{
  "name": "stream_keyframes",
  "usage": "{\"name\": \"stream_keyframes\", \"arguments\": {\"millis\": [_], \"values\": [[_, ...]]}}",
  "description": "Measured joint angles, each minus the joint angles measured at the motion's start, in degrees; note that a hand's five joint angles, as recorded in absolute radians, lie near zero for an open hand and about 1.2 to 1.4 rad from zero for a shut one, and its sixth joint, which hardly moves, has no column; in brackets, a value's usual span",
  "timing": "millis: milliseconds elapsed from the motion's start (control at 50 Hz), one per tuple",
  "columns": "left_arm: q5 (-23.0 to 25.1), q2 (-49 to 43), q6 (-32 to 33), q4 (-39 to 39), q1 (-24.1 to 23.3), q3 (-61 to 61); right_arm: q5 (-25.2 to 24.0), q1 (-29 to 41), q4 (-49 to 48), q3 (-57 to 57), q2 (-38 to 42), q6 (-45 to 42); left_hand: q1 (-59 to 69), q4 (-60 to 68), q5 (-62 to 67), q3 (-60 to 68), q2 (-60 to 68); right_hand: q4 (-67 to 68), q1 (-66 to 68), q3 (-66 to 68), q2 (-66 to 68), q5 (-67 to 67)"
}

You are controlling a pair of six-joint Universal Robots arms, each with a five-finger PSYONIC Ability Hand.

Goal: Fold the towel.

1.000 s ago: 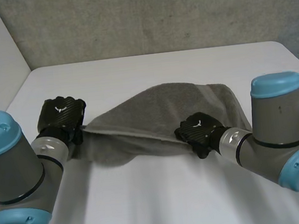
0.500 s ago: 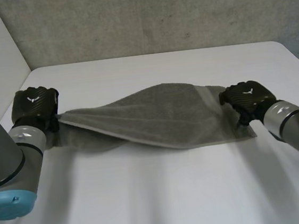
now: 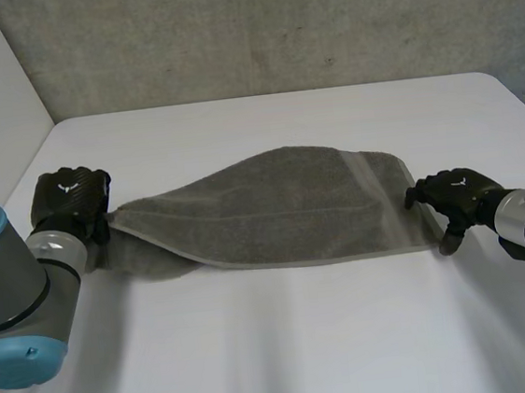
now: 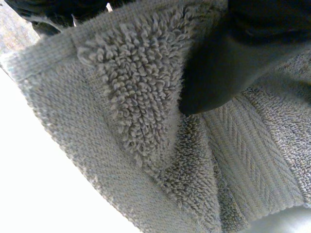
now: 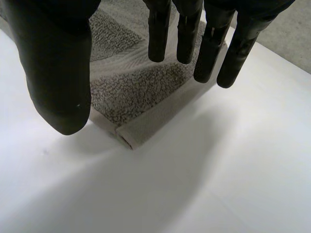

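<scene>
Plainly, left hand [image 3: 67, 194] pinches one towel [image 3: 273, 209] end; right hand [image 3: 455, 194] hangs straight-fingered over the opposite corner.

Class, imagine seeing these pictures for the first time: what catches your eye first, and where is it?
A grey towel lies stretched across the middle of the white table, doubled over. The left hand pinches one end of it. The right hand is at the other end, its fingers straight above the corner.

Towel [image 3: 273, 209]: rough looped terry cloth; table [image 3: 287, 344] smooth, matt.
</scene>
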Motion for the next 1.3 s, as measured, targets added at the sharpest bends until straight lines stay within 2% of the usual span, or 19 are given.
{"name": "stream_keyframes", "arguments": {"millis": [240,400,780,900,980,1140,1240,1300], "values": [[0.0,-0.6,0.0,0.0,0.0,-0.1,0.0,-0.1,-1.4,0.0,2.6,-0.6,0.0,0.0,0.0,-0.1,0.0,0.4,0.2,0.2,0.2,2.9],[0.0,-0.7,0.0,0.9,0.0,-0.3,0.1,0.3,-3.5,-0.7,4.1,-0.5,0.0,0.0,0.0,-0.1,0.0,10.3,9.5,9.5,8.9,12.1],[0.0,-0.7,0.1,1.3,-0.1,-0.5,0.3,0.4,-3.8,-4.5,6.2,0.0,0.0,-0.5,0.0,-0.3,0.0,13.3,12.5,12.5,10.9,15.1],[0.0,-1.0,0.1,1.3,-0.1,-0.5,0.5,0.6,-3.8,-5.2,7.1,0.0,0.0,-0.5,0.0,-0.3,0.0,26.2,25.2,25.3,24.8,25.6],[0.0,-1.1,0.6,1.3,-0.3,-0.5,0.6,0.9,-4.1,-5.5,7.1,0.1,0.0,-0.5,0.0,-0.3,0.0,37.8,36.0,36.2,35.5,38.9],[0.0,-1.1,1.4,1.3,-0.4,-0.5,0.7,2.0,-4.5,-5.5,6.3,0.3,0.0,-0.5,0.0,-0.3,0.0,42.3,41.5,40.6,40.1,43.6],[0.0,-1.0,1.4,1.3,-0.6,-0.5,0.8,3.0,-4.5,-5.3,5.2,0.4,0.0,-0.6,0.0,-0.5,0.0,52.0,51.0,49.9,49.1,53.1],[0.0,-0.7,1.4,1.3,-0.8,-0.5,0.8,3.7,-4.4,-5.1,4.4,0.4,0.0,-0.6,0.0,-0.6,0.0,54.8,52.7,52.4,50.0,55.4]]}}
